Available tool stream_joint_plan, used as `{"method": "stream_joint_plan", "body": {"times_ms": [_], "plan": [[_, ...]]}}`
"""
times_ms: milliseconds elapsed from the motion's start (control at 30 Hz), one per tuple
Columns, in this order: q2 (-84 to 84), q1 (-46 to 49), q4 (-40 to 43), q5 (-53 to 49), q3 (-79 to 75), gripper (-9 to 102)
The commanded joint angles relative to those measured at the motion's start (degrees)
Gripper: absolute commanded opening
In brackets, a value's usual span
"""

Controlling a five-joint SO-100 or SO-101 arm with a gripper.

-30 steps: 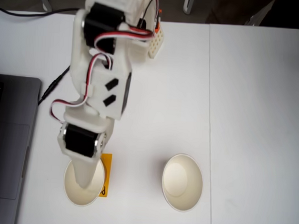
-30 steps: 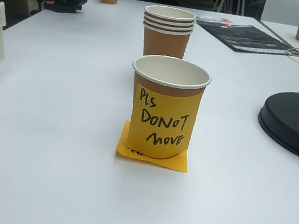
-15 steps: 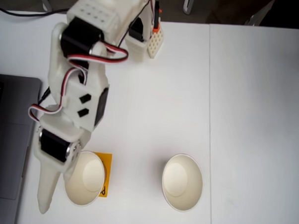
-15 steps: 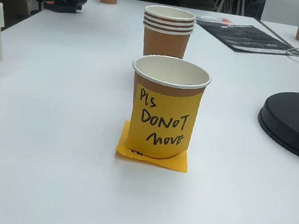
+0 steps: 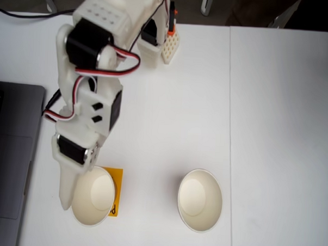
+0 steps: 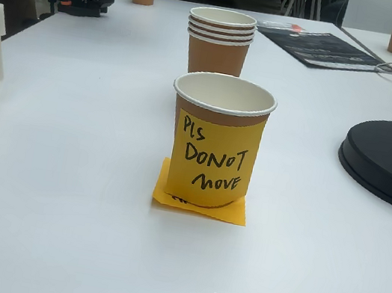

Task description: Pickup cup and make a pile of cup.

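Your white arm's fingers [image 5: 68,198] hang at lower left of the top-down fixed view, one tip just beside the rim of the left white paper cup [image 5: 94,196]; you cannot tell how far they are spread. That cup stands upright on an orange sticky note [image 5: 116,193]. A stack of nested white paper cups [image 5: 199,200] stands upright, well apart, lower centre on the white table [image 5: 272,133].

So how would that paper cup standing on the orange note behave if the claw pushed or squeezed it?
Probably very light: the cup is empty, so a push from the claw at its left rim could slide or tip it. Its thin paper wall would likely dent under a hard squeeze. The base looks narrower than the rim, which favours tipping.
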Motion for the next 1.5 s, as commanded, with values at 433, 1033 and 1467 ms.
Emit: {"method": "stream_joint_plan", "body": {"times_ms": [433, 1033, 1467], "plan": [[-2.5, -0.7, 6.9, -0.3, -4.4, 28], [-7.2, -2.3, 9.8, -0.2, -4.7, 28], [-10.5, -3.3, 9.3, -0.1, -5.1, 28]]}}
